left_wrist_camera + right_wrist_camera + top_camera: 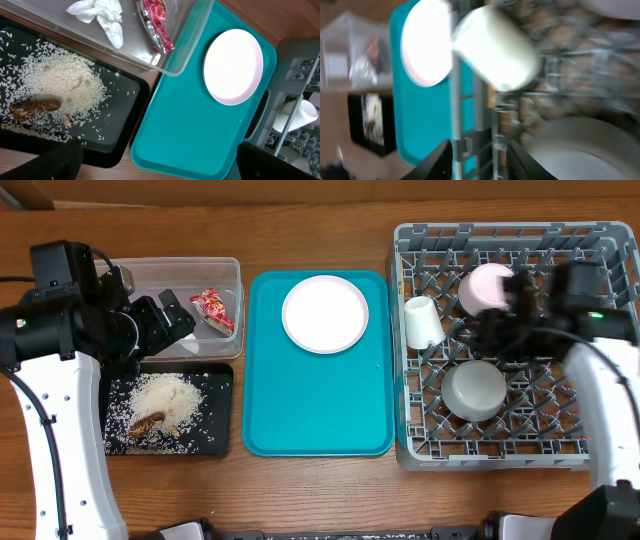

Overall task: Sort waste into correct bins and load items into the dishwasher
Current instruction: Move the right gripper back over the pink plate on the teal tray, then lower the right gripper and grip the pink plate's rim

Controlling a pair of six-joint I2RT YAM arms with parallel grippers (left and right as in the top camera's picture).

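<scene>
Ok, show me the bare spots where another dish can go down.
Free: the teal tray, its whole half below the plate; the table strip along its near edge. Crowded: dish rack centre, with cup, pink bowl, grey bowl; black tray under rice.

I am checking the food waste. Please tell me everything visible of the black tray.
The black tray is shallow and rectangular, with a low rim; it looks like matte plastic. It lies flat on the wooden table, on the robot's left side. It holds a heap of white rice, loose grains scattered around, and a brown food scrap beside the heap. The clear tub stands behind it; whether they touch I cannot tell. The teal tray lies close at its right, apart.
</scene>
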